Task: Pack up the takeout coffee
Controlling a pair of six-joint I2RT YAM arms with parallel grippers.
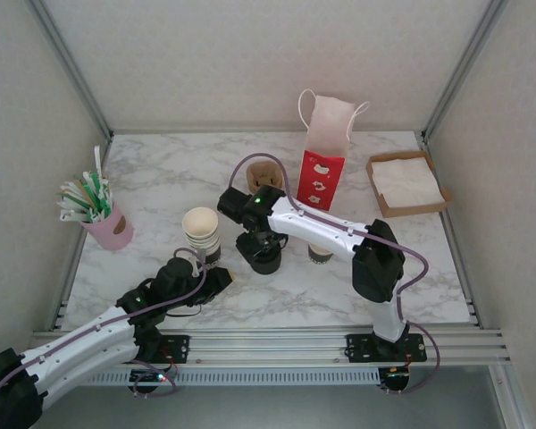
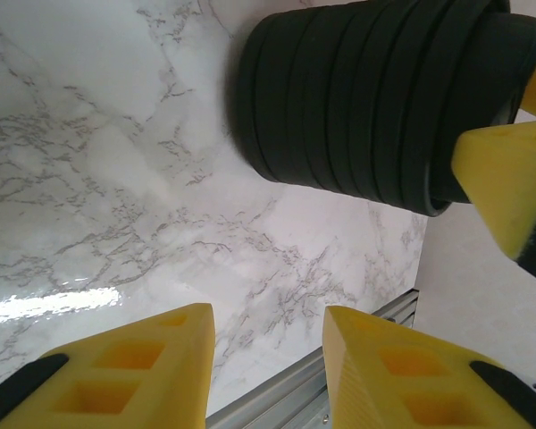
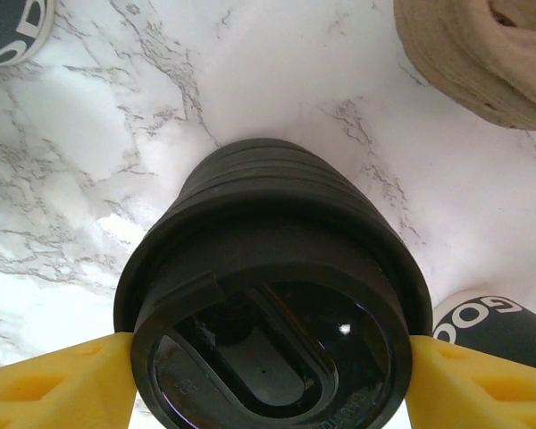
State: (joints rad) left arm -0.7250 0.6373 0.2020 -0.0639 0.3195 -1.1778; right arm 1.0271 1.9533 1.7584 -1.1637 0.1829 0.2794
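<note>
The left claw (image 2: 266, 323) lies low over the table (image 2: 116, 179) near its front edge. Its fingers are spread with only marble between them, so it holds nothing. It faces the stack of lids (image 2: 366, 98), which stands a little ahead and to its right. The stack of empty cups (image 1: 201, 232) is just beside it on the far side.

In the middle, the right claw (image 3: 270, 350) hangs over the stack of lids from above. Its yellow fingers (image 3: 62, 384) sit against both sides of the top lid (image 3: 277, 295), pinching it by the rim as far as the wrist view shows.

The coffee cup (image 1: 320, 254) stands upright on the table just to the right of the stack of lids, near it but apart, under the forearm of the right arm (image 1: 330, 234). In the right wrist view its dark printed side shows at the lower right corner. The arm covers its top in the overhead view, so I cannot tell whether it has a lid on.

The coming move likely turns on that short gap. The cup lies to the right of the right claw with its long axis vertical, so anything carried there goes a short way sideways and then straight down. The right arm is much the nearer one, since the lid stack stands between the left claw and the cup. The paper bag (image 1: 322, 174) stands upright behind the cup.
</note>
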